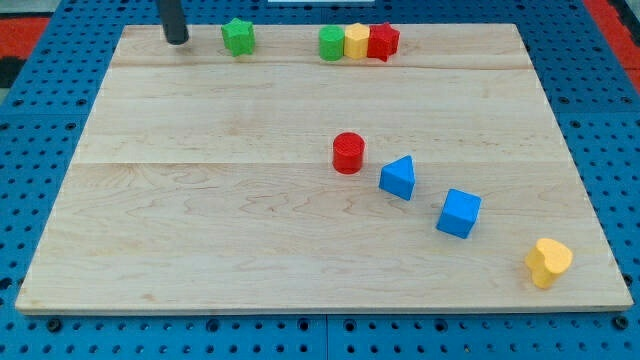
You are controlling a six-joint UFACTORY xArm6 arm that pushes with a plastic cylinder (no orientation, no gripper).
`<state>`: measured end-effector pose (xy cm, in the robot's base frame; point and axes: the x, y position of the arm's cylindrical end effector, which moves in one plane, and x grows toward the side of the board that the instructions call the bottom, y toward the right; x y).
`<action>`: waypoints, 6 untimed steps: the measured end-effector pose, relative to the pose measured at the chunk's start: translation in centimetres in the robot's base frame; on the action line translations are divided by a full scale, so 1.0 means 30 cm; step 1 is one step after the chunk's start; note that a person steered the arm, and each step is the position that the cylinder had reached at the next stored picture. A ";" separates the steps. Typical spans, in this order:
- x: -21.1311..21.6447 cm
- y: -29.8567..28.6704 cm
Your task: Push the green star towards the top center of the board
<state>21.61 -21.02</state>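
My tip (177, 41) rests on the wooden counter (200, 230) in the upper left of the frame, near the top edge. It is a bare rod end with no hand on it, so it grasps nothing. The green star (238, 37) sits just to the right of my tip, apart from it, also close to the top edge and left of the top centre.

Further right along the top edge, a row of three blocks stands packed together: a green cylinder (331, 44), a yellow block (356, 42) whose shape I cannot make out, and a red star (383, 42).

Near the middle of the frame stands a red cylinder (348, 153). From it a loose line runs toward the lower right: a blue triangular block (398, 178), then a blue cube (459, 213), then a yellow heart-like block (548, 262) near the lower right corner.
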 end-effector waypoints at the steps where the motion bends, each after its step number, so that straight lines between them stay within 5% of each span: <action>1: -0.044 0.133; 6: -0.019 0.387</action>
